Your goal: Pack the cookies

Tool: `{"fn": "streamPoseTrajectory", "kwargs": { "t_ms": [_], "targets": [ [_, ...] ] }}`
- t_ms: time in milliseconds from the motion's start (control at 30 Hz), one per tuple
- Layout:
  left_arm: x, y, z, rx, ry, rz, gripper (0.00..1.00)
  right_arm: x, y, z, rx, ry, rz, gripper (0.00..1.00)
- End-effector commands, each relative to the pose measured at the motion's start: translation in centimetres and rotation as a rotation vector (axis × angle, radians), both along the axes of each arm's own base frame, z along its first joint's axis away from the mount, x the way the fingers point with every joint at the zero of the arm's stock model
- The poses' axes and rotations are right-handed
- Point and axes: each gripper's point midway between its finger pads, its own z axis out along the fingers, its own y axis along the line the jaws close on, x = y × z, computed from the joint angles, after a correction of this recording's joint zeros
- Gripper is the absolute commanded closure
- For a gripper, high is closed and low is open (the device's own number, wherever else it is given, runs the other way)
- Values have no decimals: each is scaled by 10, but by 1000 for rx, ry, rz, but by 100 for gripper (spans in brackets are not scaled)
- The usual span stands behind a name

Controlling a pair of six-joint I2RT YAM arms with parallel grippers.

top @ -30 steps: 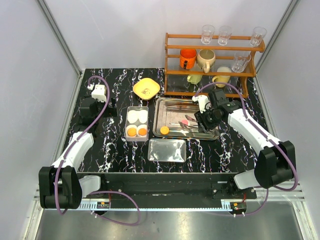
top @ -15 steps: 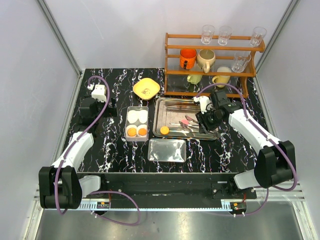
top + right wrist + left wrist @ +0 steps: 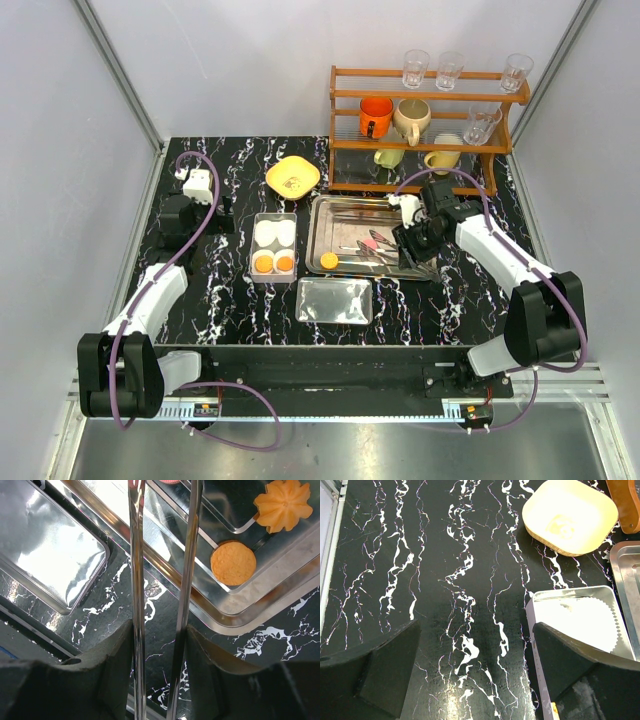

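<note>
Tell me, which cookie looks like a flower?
The scalloped orange cookie, top right in the right wrist view; the round orange cookie below it is plain.

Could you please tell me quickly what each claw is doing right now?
Left claw: open, empty.
Right claw: part open, holding metal tongs.

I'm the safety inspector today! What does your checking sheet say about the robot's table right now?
Surface: black marbled table; no spills seen.
Job's things: two orange cookies sit in the box, next to two white paper cups. A round cookie and a flower cookie lie on the steel tray. The lid lies apart, in front of the tray.
Clutter: yellow bowl; wooden rack holding mugs and glasses.
Grippers: left gripper open over bare table; right gripper part open, holding metal tongs.
Cables: purple cables loop from both arms.
Surroundings: white walls and metal posts; no people seen.
</note>
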Motion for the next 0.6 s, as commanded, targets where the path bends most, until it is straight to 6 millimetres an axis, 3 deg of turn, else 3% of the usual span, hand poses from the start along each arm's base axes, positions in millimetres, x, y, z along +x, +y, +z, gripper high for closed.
{"fn": "streamPoseTrajectory", "kwargs": {
  "t_ms": [0, 567],
  "targets": [
    [3, 0, 19, -2, -75, -9, 1, 1, 2, 4, 26, -2, 14, 52],
    [3, 1, 23, 1, -85, -5, 1, -5, -1, 0, 19, 53, 20, 53]
  ]
}}
